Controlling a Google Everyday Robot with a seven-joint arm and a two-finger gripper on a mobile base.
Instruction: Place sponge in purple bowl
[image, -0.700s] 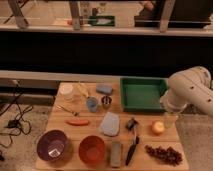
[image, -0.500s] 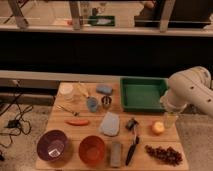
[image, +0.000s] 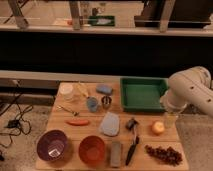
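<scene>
A blue-grey sponge (image: 104, 89) lies near the back of the wooden table (image: 70, 131), left of the green tray. The purple bowl (image: 52, 145) stands empty at the table's front left corner. My white arm (image: 190, 90) comes in from the right, and the gripper (image: 170, 119) hangs at its lower end over the table's right edge, just below the tray and above an orange fruit. It is far from both the sponge and the bowl and holds nothing that I can see.
A green tray (image: 142, 94) sits at the back right. An orange bowl (image: 92, 149), a grey block (image: 115, 152), a black brush (image: 131, 142), grapes (image: 164, 154), an orange fruit (image: 158, 128), a light-blue cloth (image: 109, 124) and small cups (image: 92, 104) are spread across the table.
</scene>
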